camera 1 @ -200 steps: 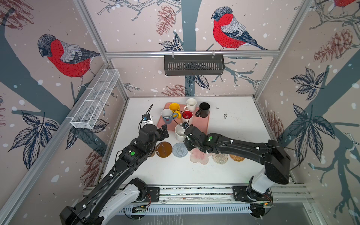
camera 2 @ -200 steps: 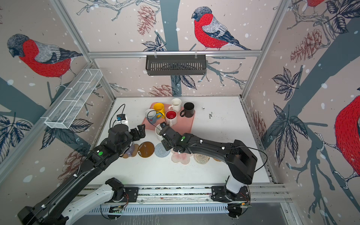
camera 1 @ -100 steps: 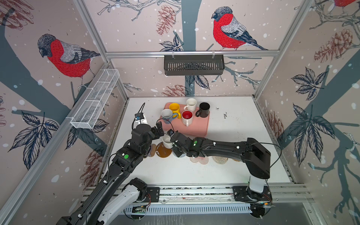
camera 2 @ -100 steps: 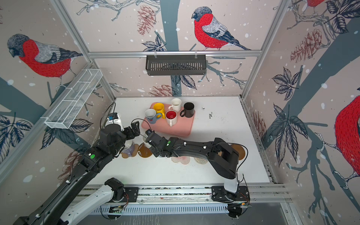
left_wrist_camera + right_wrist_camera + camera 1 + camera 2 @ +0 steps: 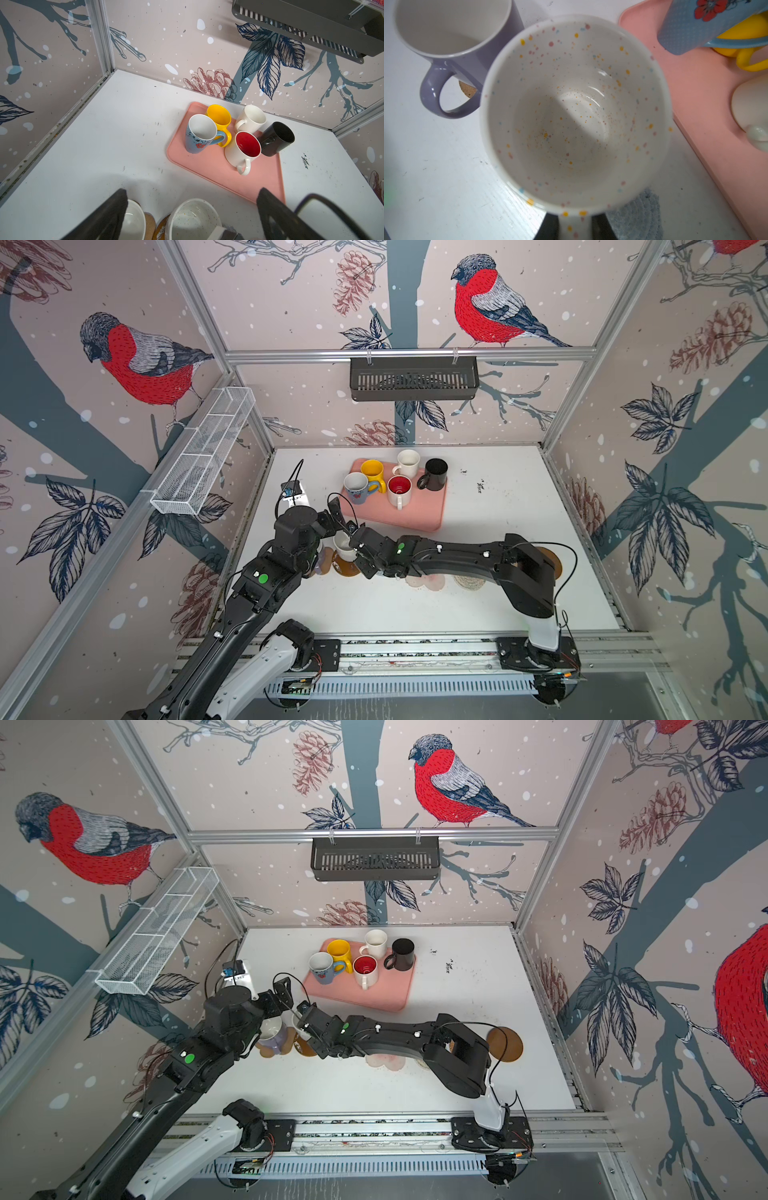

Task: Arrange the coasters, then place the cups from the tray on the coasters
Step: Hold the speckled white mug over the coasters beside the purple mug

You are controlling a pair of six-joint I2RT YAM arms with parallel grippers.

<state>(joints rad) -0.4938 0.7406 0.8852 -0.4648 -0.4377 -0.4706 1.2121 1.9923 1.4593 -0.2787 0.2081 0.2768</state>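
My right gripper (image 5: 575,226) is shut on the handle of the speckled white cup (image 5: 571,112), holding it upright over a glossy brown coaster (image 5: 348,569); contact with the coaster cannot be made out. Beside it a lavender cup (image 5: 272,1036) stands on a tan coaster (image 5: 268,1053). My left gripper (image 5: 192,193) hangs open above these two cups, holding nothing. On the pink tray (image 5: 415,516) stand the yellow (image 5: 371,471), plain white (image 5: 407,460), black (image 5: 434,475), red-inside (image 5: 399,489) and blue-handled (image 5: 356,487) cups. A grey-blue crochet coaster (image 5: 637,214) lies under the right gripper.
A pink-white flower coaster (image 5: 428,581), a cream rope coaster (image 5: 469,583) and a second brown disc (image 5: 505,1044) lie in a row partly under the right arm. A black slotted basket (image 5: 413,379) hangs on the back wall, a white wire basket (image 5: 203,456) on the left wall.
My right gripper has carried the speckled cup left from the tray's edge to over the brown coaster. The left arm has shifted slightly left, still open.
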